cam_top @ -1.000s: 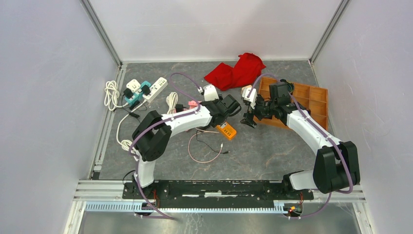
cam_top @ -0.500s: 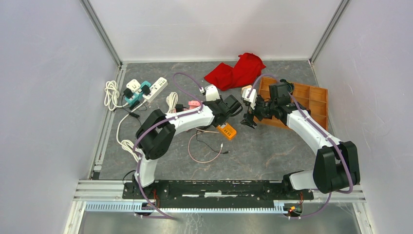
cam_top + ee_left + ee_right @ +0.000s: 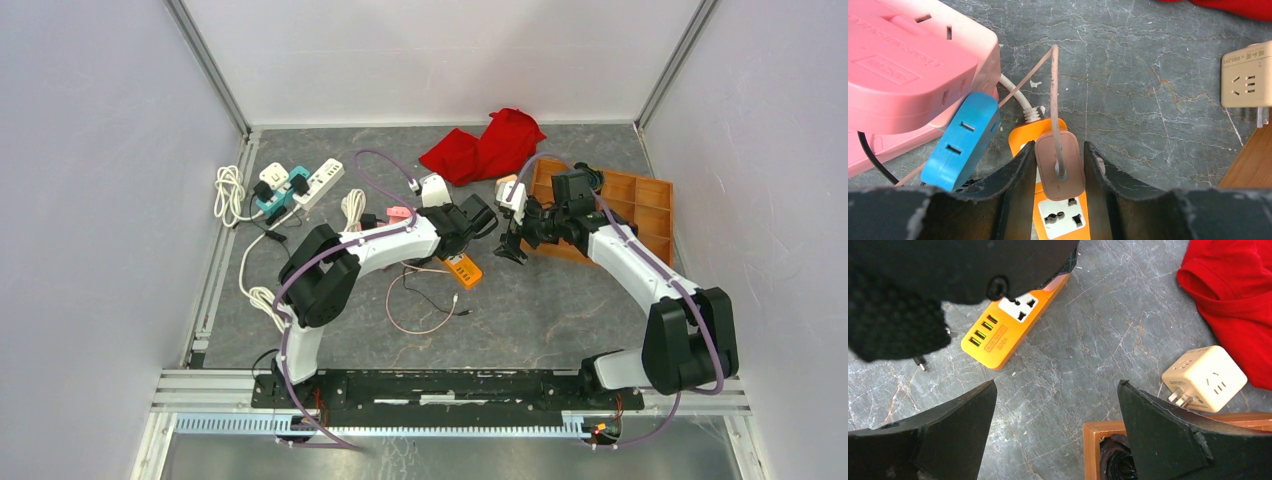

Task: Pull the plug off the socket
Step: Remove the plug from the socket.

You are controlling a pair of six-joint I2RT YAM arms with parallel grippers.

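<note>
A brownish-pink plug (image 3: 1059,167) with a thin pink cable sits in the orange power strip (image 3: 1063,222) on the grey table. My left gripper (image 3: 1059,146) points down over it, and its two black fingers (image 3: 1018,172) press on the plug's two sides. From above, the left gripper (image 3: 462,240) is over the strip (image 3: 464,270). My right gripper (image 3: 1055,385) is open and empty, hovering to the right of the strip (image 3: 998,337), by the wooden tray's corner. It also shows in the top view (image 3: 510,248).
A pink power strip (image 3: 908,65) and a blue adapter (image 3: 960,142) lie just left of the plug. A beige cube adapter (image 3: 1204,377), a red cloth (image 3: 485,148) and the wooden tray (image 3: 630,205) are to the right. White power strips and cables (image 3: 290,183) lie at the far left.
The left arm has shifted slightly, its elbow a little to the right, with the gripper staying over the orange strip. The right arm has barely moved.
</note>
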